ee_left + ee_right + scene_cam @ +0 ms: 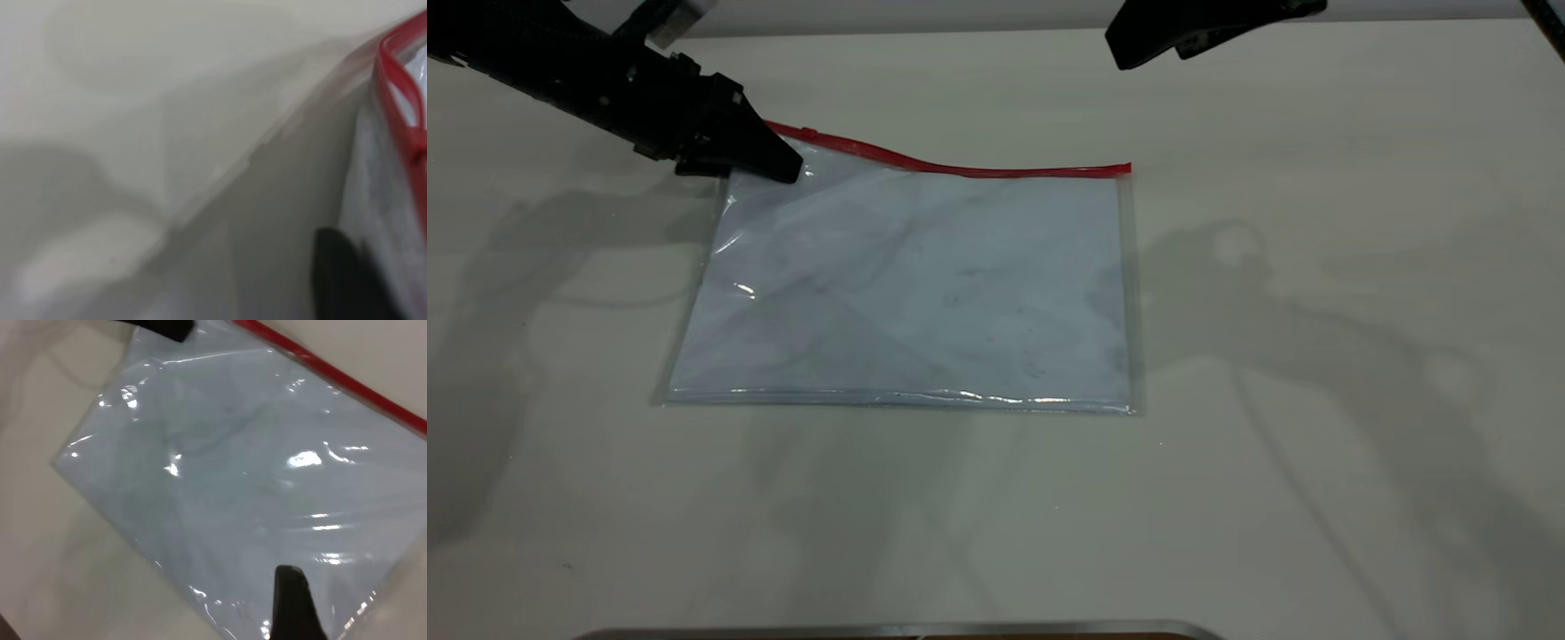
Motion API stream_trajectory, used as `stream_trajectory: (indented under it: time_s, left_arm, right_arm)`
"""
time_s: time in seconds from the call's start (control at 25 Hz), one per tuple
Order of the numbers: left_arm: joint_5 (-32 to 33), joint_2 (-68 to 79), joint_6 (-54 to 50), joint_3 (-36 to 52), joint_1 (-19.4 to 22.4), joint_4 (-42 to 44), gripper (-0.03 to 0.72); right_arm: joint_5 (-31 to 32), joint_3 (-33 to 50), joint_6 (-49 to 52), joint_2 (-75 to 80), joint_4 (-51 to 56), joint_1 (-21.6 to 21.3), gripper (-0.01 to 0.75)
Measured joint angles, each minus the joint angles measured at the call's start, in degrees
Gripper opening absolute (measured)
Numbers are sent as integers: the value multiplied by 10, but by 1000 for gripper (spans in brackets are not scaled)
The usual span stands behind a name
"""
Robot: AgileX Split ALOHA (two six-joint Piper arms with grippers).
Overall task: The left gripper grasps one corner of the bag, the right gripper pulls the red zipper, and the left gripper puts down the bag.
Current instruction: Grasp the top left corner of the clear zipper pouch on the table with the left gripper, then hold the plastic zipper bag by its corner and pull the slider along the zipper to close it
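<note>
Bag (907, 284) lies flat mid-table, zipper (960, 167) along its far edge. Our left gripper (769, 160) is closing on the far-left corner (738, 182). Right gripper (1138, 53) hovers far right, fingers unclear. Zipper pull and put-down remain.

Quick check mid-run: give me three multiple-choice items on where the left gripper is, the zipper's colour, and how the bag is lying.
1. The left gripper is at:
A. the bag's corner by the zipper
B. the bag's near edge
C. off the bag

2. The zipper is:
A. blue
B. red
C. white

3. The bag is:
A. hanging in the air
B. folded in half
C. mostly flat on the table, raised at the corner by the left gripper

Answers: 1 A, fingertips meet that corner; 2 B, bright red strip; 3 C, strip bows upward there.
</note>
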Motion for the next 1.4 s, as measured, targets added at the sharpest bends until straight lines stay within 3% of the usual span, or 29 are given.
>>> stream_trajectory:
  time_s: [0.08,0.16,0.48,0.72,0.92,1.4]
  left_arm:
    - [10,0,20,-1,-2,-1,90]
    - [23,-1,41,-1,-6,-1,53]
    - [59,-59,124,-1,-17,51,53]
    - [85,-109,158,-1,-22,152,53]
    - [87,-130,250,-1,-53,188,53]
    - [54,-130,278,-1,-108,197,53]
  right_arm:
    - [4,-10,-28,5,19,0,526]
    - [7,-30,-60,18,43,0,526]
    - [86,-173,-164,144,97,0,526]
    - [199,-322,-193,263,142,0,522]
    - [280,-402,-193,339,212,0,522]
    - [286,-427,-197,402,260,12,522]
